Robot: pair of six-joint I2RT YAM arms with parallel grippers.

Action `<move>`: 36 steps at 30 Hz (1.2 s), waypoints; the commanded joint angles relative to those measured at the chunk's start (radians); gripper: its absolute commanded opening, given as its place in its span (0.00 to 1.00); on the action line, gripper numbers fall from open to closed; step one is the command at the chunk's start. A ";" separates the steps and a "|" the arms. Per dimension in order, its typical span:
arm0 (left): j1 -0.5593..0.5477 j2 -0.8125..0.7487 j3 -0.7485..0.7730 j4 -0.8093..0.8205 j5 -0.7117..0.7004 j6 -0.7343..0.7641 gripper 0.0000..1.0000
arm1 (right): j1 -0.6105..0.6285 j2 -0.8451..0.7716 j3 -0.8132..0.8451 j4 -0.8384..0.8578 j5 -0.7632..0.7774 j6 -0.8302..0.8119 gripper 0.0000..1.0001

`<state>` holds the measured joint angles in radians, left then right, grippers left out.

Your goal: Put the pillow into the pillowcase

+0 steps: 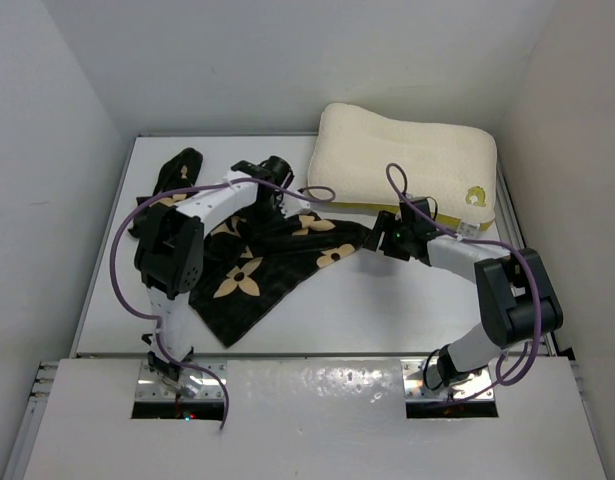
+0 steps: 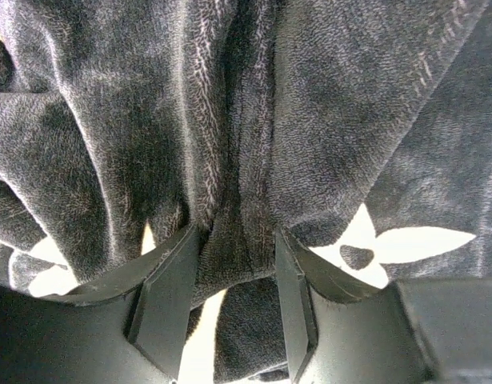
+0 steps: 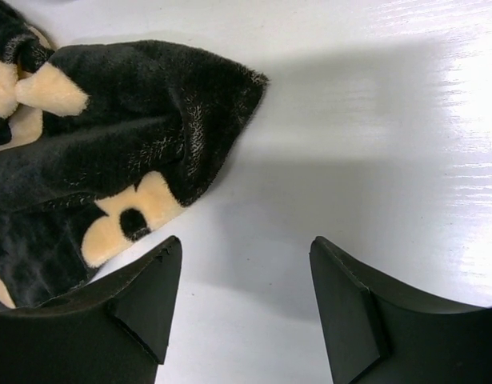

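Observation:
The cream pillow with its yellow side band lies at the back right of the table. The black pillowcase with tan flowers lies crumpled at centre left. My left gripper is over its far part; in the left wrist view the gripper is part open around a raised fold of the pillowcase that fills the gap between its fingers. My right gripper is open and empty, just right of the pillowcase's right corner, low over the bare table, in front of the pillow.
The white table is boxed in by white walls at the left, back and right. The pillow lies against the back right corner. A purple cable from the right arm loops over the pillow's front edge.

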<state>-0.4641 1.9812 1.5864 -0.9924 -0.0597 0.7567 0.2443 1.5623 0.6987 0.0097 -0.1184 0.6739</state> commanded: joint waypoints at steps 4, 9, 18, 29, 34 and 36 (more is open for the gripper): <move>-0.013 0.004 -0.006 0.027 -0.078 0.018 0.42 | -0.004 -0.027 -0.011 0.041 -0.017 0.012 0.65; -0.011 0.007 -0.011 0.080 -0.135 -0.002 0.13 | 0.000 -0.021 -0.011 0.041 -0.013 0.009 0.61; 0.201 -0.031 0.288 -0.037 0.219 -0.163 0.00 | 0.033 0.025 0.182 -0.065 0.017 -0.126 0.67; 0.285 -0.067 0.248 -0.071 0.350 -0.187 0.00 | 0.082 0.356 0.691 -0.165 0.453 -0.902 0.99; 0.311 -0.053 0.241 -0.071 0.347 -0.198 0.00 | 0.131 0.470 0.674 -0.082 0.404 -1.127 0.99; 0.314 -0.047 0.242 -0.069 0.339 -0.200 0.00 | 0.153 0.487 0.642 -0.035 0.381 -1.189 0.99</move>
<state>-0.1661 1.9350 1.8172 -1.0668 0.2588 0.5694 0.3550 2.0487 1.3689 -0.0601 0.2867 -0.3046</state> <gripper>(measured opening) 0.019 0.985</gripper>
